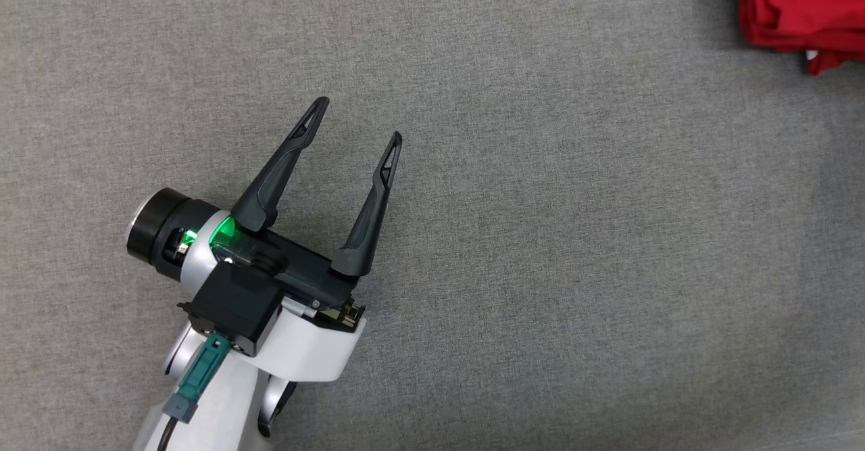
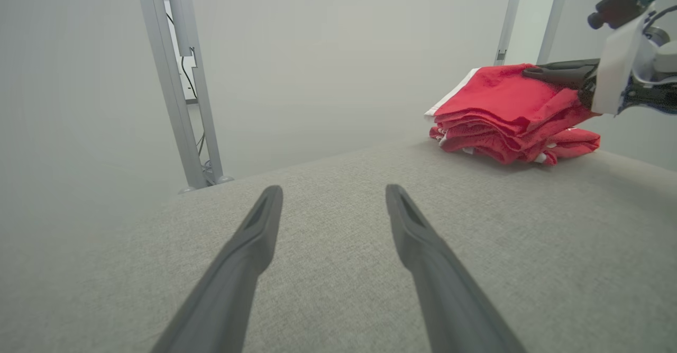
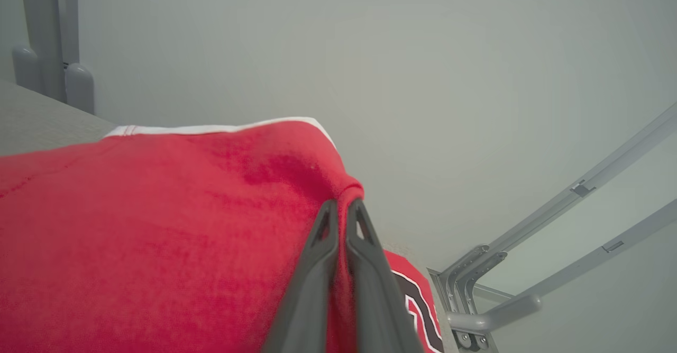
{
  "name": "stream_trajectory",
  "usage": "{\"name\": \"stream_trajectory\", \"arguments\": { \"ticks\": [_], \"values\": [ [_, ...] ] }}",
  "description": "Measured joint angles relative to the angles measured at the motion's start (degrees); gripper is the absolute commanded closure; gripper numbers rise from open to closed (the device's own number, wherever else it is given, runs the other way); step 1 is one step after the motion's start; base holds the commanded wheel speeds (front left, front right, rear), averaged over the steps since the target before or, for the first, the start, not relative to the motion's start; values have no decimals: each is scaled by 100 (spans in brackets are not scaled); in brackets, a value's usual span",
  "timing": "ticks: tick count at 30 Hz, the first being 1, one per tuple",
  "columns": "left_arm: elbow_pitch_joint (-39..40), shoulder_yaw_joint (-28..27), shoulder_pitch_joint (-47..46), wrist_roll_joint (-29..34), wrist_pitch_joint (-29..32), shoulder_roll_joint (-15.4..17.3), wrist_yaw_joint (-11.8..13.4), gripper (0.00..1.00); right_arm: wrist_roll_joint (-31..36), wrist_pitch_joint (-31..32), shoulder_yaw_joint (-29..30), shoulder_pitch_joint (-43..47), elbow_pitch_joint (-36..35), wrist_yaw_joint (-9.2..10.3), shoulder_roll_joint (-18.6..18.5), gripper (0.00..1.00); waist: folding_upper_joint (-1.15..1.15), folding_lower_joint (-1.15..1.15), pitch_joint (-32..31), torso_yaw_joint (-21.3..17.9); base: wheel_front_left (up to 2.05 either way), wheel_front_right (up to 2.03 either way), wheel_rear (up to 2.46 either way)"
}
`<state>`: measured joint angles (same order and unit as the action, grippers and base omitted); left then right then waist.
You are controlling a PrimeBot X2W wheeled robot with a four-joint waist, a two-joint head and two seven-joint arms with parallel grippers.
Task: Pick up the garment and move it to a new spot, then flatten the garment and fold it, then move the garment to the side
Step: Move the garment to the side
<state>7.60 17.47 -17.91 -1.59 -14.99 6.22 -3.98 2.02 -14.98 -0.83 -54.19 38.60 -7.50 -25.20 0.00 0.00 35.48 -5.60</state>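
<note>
The garment (image 1: 804, 11) is a red folded cloth with white trim, lying at the table's far right corner in the head view. In the left wrist view the garment (image 2: 508, 115) is a layered stack, and my right gripper (image 2: 534, 72) reaches onto its top from the right. My right gripper (image 3: 342, 207) is shut, pinching a fold of the garment (image 3: 158, 226) at its upper edge. My left gripper (image 1: 358, 121) hovers open over bare cloth at the lower left, far from the garment, with nothing between its fingers (image 2: 264, 220).
The grey fabric table top (image 1: 540, 234) spreads wide between my left gripper and the garment. Metal frame posts (image 2: 174, 78) stand beyond the far table edge, and more frame rails (image 3: 529, 268) lie past the corner by the garment.
</note>
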Motion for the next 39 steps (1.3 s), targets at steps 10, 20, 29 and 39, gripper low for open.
{"name": "stream_trajectory", "arguments": {
  "ticks": [10, 20, 29, 39],
  "values": [
    [-12, 13, 7, 25, 0, 202, -10, 0, 1084, 87, 747, -103, 235, 0, -23, 100, 0, 0, 57, -103, 0, 0, 0],
    [-12, 45, -18, 3, 0, 264, -25, 0, 2361, 138, 1648, -128, 372, 0, 194, 91, 0, 0, 121, 6, 0, 0, 0],
    [-4, 69, -19, -30, 5, 326, -22, 0, 3275, 89, 2050, -205, 474, -1, 286, 88, 0, 0, 135, 121, 0, 0, 0],
    [-41, 88, -16, -83, 34, 356, 45, 0, 3585, 29, 2259, -27, -21, -1, 439, 0, 0, 0, -22, 141, 0, 0, 0]
  ]
}}
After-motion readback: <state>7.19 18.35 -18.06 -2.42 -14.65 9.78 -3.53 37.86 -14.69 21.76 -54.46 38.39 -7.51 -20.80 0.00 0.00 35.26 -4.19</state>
